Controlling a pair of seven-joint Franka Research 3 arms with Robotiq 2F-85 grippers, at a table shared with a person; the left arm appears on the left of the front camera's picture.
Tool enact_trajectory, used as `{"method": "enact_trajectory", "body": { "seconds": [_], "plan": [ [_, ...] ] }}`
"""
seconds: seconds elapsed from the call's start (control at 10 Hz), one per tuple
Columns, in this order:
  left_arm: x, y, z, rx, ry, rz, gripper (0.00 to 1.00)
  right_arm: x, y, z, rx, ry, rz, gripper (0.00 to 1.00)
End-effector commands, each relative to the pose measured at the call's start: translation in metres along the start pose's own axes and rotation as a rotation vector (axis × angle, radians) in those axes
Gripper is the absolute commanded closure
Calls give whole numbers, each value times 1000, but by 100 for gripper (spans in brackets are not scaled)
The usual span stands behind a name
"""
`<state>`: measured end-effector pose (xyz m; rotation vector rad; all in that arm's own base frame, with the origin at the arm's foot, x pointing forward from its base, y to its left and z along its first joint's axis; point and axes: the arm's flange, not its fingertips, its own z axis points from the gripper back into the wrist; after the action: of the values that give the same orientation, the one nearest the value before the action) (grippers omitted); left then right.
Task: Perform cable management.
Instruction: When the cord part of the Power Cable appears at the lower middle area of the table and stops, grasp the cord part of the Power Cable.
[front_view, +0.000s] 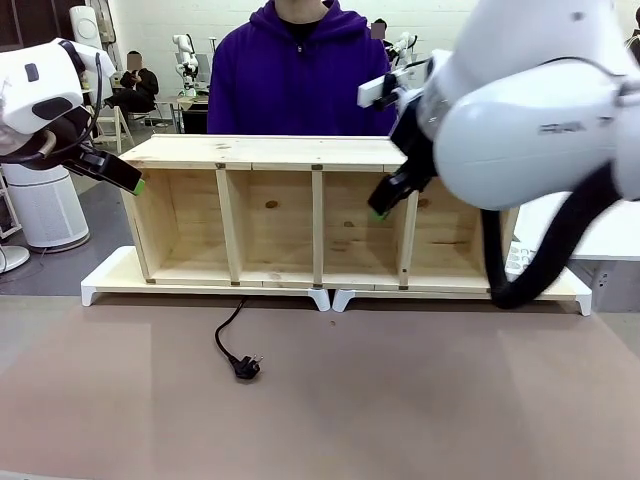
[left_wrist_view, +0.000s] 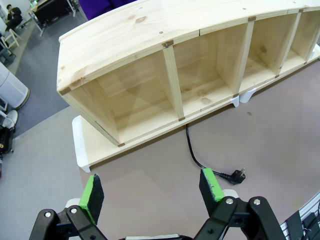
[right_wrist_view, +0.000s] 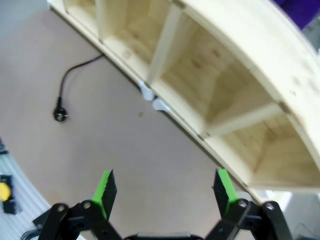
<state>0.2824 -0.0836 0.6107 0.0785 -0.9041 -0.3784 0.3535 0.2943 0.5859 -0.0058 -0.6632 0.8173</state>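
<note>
The thin black cable (front_view: 228, 330) comes out from under the wooden shelf (front_view: 270, 150) and ends in a round two-pin plug (front_view: 247, 368) lying on the brown mat. The white power strip is partly hidden. My left gripper (front_view: 130, 180) hovers beside the shelf's left end, well above the table. In its wrist view the left gripper (left_wrist_view: 150, 189) is open and holds nothing, with the cable (left_wrist_view: 192, 150) and plug (left_wrist_view: 235, 176) just beyond the right finger. My right gripper (front_view: 385, 205) hangs in front of the shelf's third compartment. The right gripper (right_wrist_view: 165, 187) is open, far from the plug (right_wrist_view: 60, 116).
The shelf has several open compartments and rests on two white bases (front_view: 110, 278) along the mat's far edge. A person in a purple hoodie (front_view: 300, 70) stands behind it. A white table (front_view: 600, 235) sits at the right and a white cylinder unit (front_view: 45, 205) at the left.
</note>
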Motion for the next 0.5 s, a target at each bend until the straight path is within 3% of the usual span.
{"method": "enact_trajectory", "body": {
  "seconds": [0.0,0.4],
  "plan": [
    [2,1,-2,3,-14,-13,0,29,10,-22,75,40,55,0],
    [2,1,-2,3,-14,-13,0,68,48,-71,74,62,-31,0]
  ]
}}
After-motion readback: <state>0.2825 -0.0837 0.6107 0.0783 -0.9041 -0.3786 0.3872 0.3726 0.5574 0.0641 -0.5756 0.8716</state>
